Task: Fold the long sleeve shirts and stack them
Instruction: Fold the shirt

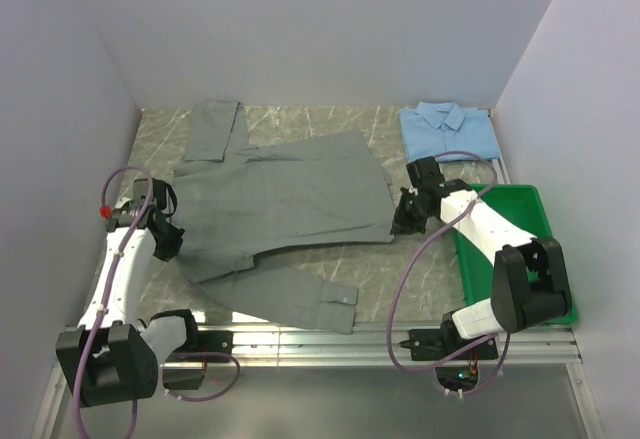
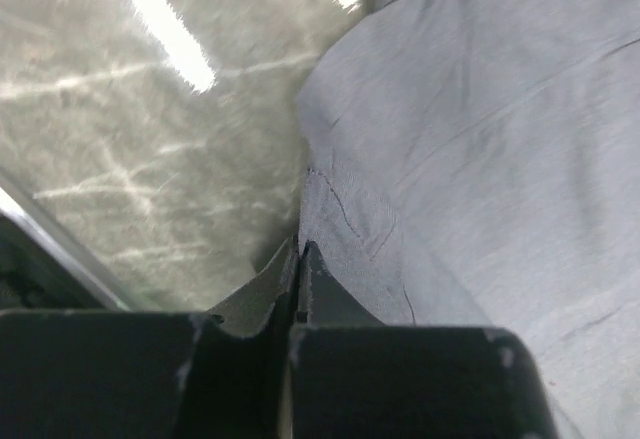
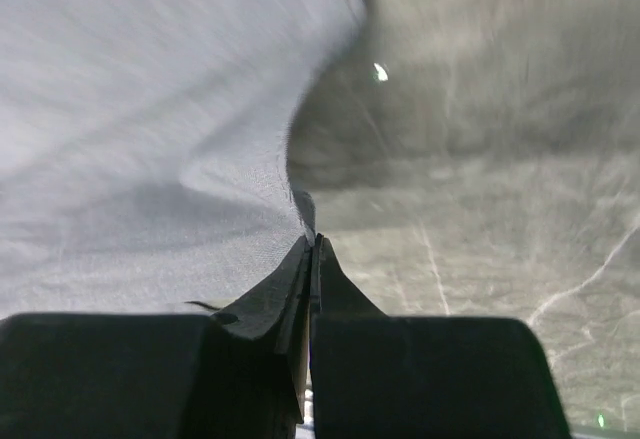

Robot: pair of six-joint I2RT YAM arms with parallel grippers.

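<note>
in the top view each gripper's body covers its own fingertips, and the right arm hides part of the green tray (image 1: 528, 211) at the near right. the right wrist picture is smeared, so the weave there is hard to read.

the left gripper (image 2: 300, 251) is pinched tight on the left edge of the grey shirt (image 2: 480, 139), with a fold of cloth caught between its tips. the right gripper (image 3: 312, 241) is closed on the same shirt's right edge (image 3: 130, 109), which rises in a small peak to the jaws. from above, the left gripper (image 1: 168, 227) and right gripper (image 1: 402, 217) stand at opposite sides of the grey shirt (image 1: 280, 209).

that shirt lies spread across the middle of the table, lightly creased. one sleeve with a buttoned cuff runs toward the near edge and the other reaches to the far left.

the light blue shirt (image 1: 448, 129) sits folded, collar up, at the far right corner, apart from the grey one.

the table (image 1: 400, 269) is grey-green with pale marble veins and glare streaks (image 2: 130, 159). plain pale walls (image 1: 320, 29) close in three sides.
</note>
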